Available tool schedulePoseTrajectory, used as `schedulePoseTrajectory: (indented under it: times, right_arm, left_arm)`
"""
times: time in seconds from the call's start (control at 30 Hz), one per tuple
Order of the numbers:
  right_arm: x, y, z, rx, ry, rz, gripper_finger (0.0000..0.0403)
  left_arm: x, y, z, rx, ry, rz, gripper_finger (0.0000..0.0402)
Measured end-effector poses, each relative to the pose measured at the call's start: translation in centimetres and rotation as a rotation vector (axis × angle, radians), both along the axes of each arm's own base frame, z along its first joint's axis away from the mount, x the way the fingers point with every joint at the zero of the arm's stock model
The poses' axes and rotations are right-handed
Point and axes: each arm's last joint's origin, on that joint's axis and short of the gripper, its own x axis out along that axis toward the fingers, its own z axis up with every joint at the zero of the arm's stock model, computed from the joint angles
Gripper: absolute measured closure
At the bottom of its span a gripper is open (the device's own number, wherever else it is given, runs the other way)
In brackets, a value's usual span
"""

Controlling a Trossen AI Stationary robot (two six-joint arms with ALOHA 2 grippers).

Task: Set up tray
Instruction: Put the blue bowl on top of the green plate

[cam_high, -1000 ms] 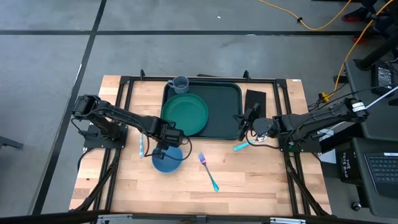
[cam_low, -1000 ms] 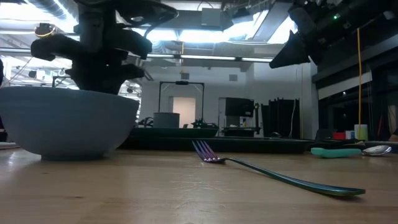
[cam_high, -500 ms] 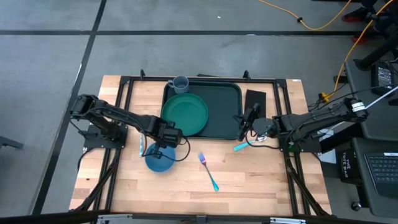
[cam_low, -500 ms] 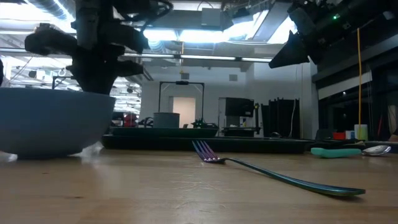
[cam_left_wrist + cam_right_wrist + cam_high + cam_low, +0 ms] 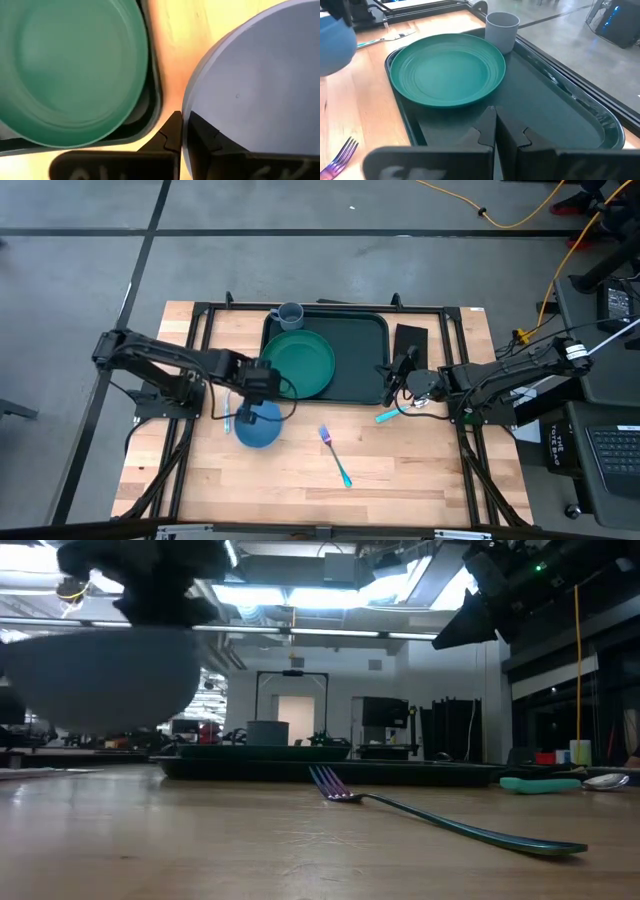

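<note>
Left gripper clamped on rim of round blue plastic bowl, held clear of the tabletop. Large dark green rectangular plastic tray lies upper right of it in high view, adjacent, long axis horizontal. Right gripper closed, empty, at tray's right edge.

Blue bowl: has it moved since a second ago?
Yes. The blue bowl, gripped by the left gripper, has lifted clear of the table and shifted slightly toward the tray.
</note>
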Motion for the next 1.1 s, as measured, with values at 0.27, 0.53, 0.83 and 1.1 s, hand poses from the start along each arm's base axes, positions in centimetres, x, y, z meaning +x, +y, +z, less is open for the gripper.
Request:
schedulePoseTrajectory:
  times: [0.27, 0.53, 0.83, 1.1]
  right_arm:
    - [0.0, 0.0, 0.0, 0.002, -0.006, 0.000, 0.0393]
    - [0.0, 0.0, 0.1, -0.001, -0.008, 0.001, 0.0393]
    - [0.2, 0.0, 0.4, -0.037, -0.028, 0.012, 0.0393]
    - [0.2, -0.2, 0.4, -0.047, -0.027, -0.009, 0.0393]
  left_arm:
    - [-0.6, 4.0, 1.6, 0.063, -0.092, 0.294, 0.0399]
    - [-0.7, 8.3, 1.6, -0.033, -0.137, 0.454, 0.0399]
    - [-0.5, 12.2, 1.6, -0.059, -0.239, 0.610, 0.0399]
    - [1.2, 15.5, 1.6, -0.072, -0.191, 0.710, 0.0398]
